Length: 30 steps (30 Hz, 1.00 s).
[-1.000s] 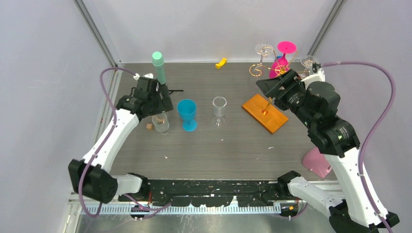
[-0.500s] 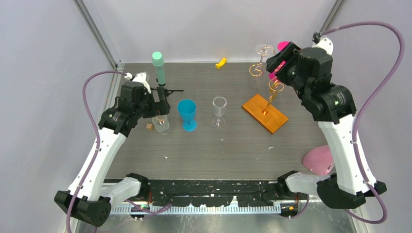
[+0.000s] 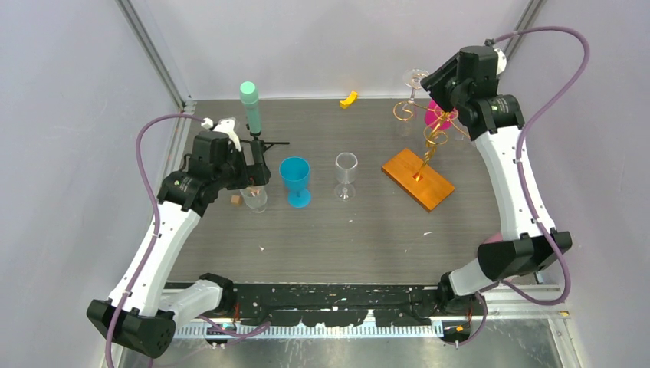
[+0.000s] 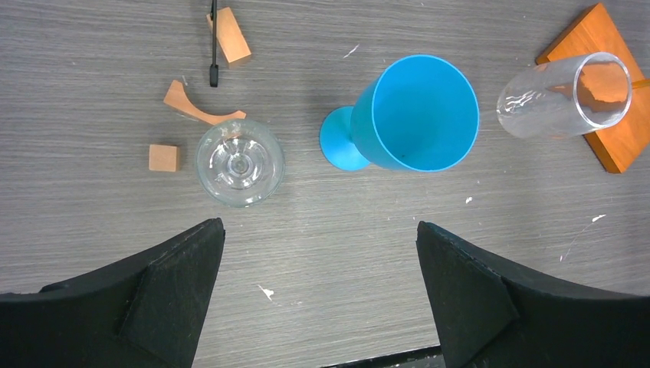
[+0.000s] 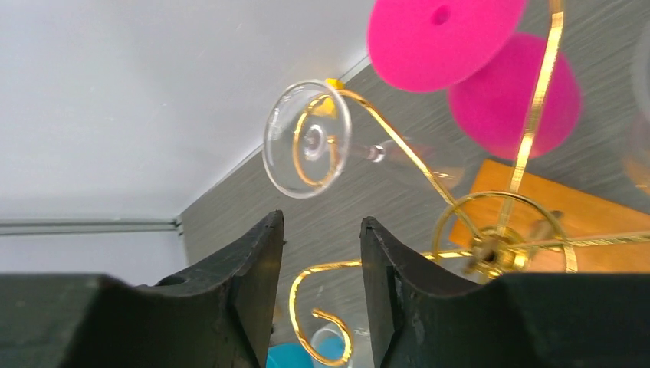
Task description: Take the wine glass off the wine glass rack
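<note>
right hand (image 5: 320,230) narrowly parted, near wine glass (image 5: 306,139) hanging on rack (image 5: 487,249)

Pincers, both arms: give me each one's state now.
Left pincer: open, holding nothing.
Right pincer: open, empty, near the clear wine glass on the gold wire rack.

You look down on a dark grey, wood-grained table top (image 3: 345,238), scuffed and dotted with small white flecks. Plain pale lilac-grey walls (image 3: 322,38) close it in on the left, back and right. Two aluminium frame posts (image 3: 152,54) slant up from its back corners. A ribbed metal strip (image 3: 306,330) runs along your near edge. The light is soft and even, and shadows are faint.
</note>
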Each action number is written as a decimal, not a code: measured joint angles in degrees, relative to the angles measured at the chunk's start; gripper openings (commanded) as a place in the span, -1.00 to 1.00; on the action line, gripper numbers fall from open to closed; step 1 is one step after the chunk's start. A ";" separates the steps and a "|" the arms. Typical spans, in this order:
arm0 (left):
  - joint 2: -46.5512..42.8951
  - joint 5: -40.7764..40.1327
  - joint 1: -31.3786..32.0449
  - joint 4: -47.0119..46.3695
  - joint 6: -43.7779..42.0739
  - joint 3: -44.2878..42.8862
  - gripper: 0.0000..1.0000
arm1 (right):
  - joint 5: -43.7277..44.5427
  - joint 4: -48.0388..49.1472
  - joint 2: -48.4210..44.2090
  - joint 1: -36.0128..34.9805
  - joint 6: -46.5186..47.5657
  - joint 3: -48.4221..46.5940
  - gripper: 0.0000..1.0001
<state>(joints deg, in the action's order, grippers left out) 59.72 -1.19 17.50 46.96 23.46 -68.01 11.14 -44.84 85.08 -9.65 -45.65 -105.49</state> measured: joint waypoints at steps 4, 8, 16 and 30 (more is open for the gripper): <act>0.00 0.00 0.00 0.81 0.07 0.00 0.99 | -2.58 3.41 2.71 0.02 -4.04 0.02 -0.12; 0.00 0.22 0.00 1.22 0.04 0.00 0.99 | -2.67 5.14 4.48 0.02 -7.15 0.02 -0.15; -0.02 2.10 0.00 1.36 0.09 0.00 0.97 | -1.36 5.35 5.33 0.02 -10.10 0.09 -0.13; 0.00 2.97 0.00 1.36 0.13 0.00 0.96 | 0.76 7.43 9.49 0.83 -10.93 0.09 -0.15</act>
<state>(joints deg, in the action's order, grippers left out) 59.72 1.78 17.50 48.31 23.59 -68.01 11.90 -37.41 94.56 -8.82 -56.58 -105.41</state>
